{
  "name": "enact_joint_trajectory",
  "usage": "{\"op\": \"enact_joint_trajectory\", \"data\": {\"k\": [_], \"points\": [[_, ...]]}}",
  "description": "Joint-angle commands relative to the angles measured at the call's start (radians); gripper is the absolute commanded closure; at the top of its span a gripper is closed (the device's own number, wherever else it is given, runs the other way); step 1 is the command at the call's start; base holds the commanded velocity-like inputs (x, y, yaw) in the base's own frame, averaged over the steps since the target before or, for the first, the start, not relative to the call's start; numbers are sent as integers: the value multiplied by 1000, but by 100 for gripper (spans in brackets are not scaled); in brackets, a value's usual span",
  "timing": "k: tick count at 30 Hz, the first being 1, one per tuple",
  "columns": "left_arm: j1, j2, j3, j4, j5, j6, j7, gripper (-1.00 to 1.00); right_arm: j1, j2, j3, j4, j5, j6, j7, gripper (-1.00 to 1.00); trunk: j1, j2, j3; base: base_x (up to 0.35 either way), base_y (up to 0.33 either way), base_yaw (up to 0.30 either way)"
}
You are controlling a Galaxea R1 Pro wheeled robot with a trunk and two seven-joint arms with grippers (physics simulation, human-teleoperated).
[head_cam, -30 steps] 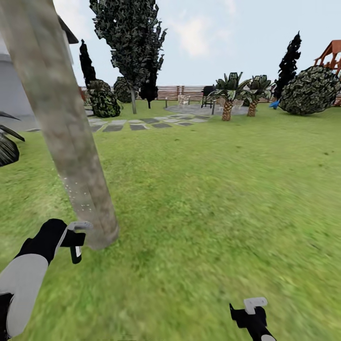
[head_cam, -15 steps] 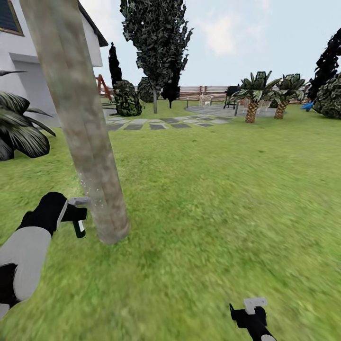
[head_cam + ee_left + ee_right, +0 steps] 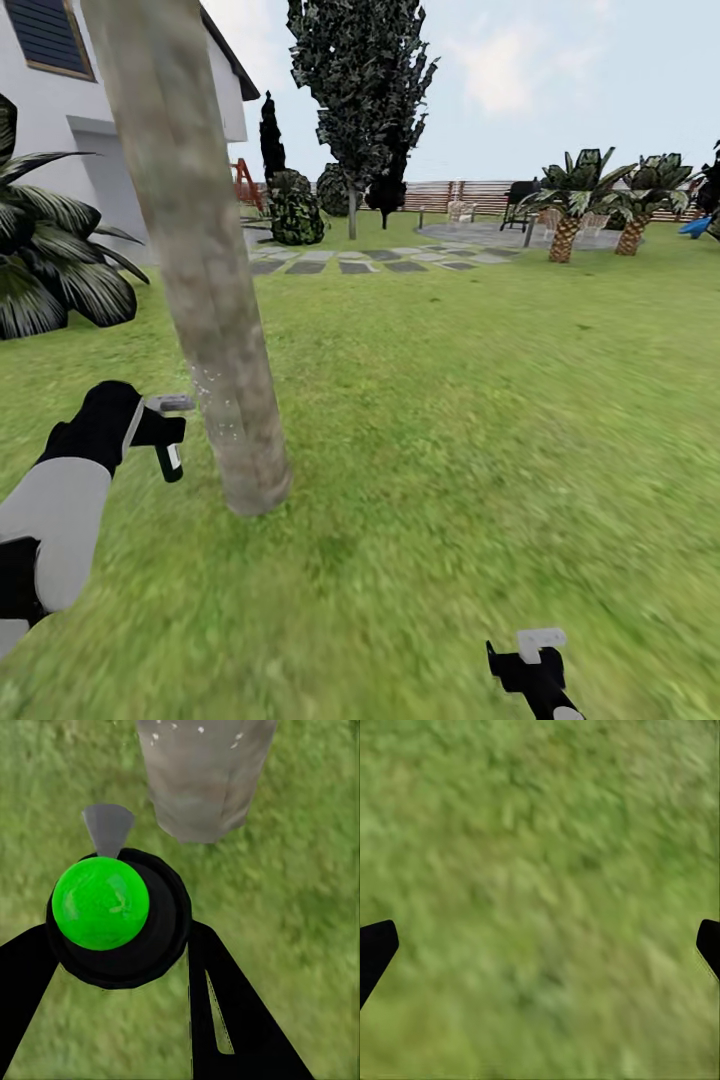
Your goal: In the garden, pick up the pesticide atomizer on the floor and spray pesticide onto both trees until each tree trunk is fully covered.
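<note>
Left wrist view has my left pincer [image 3: 120, 967] clamped on the pesticide atomizer [image 3: 112, 916], nozzle beside the tree trunk [image 3: 205, 300], which carries only a few droplets. My right pincer [image 3: 540, 945] hangs wide. The trunk needs covering, I judge.

The near tree trunk [image 3: 205, 290] runs off the top edge, crown unseen. The right end effector [image 3: 540, 945] shows mere finger corners (edges crop the rest). The lawn [image 3: 480, 420] blurs.
</note>
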State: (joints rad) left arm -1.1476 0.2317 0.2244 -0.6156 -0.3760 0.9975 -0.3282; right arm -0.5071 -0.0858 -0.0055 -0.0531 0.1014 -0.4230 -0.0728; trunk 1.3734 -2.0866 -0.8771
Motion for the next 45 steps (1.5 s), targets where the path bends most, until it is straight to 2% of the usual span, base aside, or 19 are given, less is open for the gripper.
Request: {"op": "enact_joint_trajectory", "data": {"k": [1,11,30,45], "points": [[1,-1,4,-1,-11,3,-9,100,-1,0,-1,1,11,-2,-7,-100,0,0,-1,299,-88,0],[3,0,4,-1,-11,4,-9,100,-1,0,-1,1,11,-1,-7,-100,0,0,-1,221,-183,0],[0,3,5,-1,-11,6,-9,100,-1,1,-1,1,11,-1,-7,-100,0,0,-1,5,-274,2],[11,3,1,-1,-12,4,-8,100,-1,3,-1,1,11,-2,-7,-100,0,0,-1,122,-251,204]]}}
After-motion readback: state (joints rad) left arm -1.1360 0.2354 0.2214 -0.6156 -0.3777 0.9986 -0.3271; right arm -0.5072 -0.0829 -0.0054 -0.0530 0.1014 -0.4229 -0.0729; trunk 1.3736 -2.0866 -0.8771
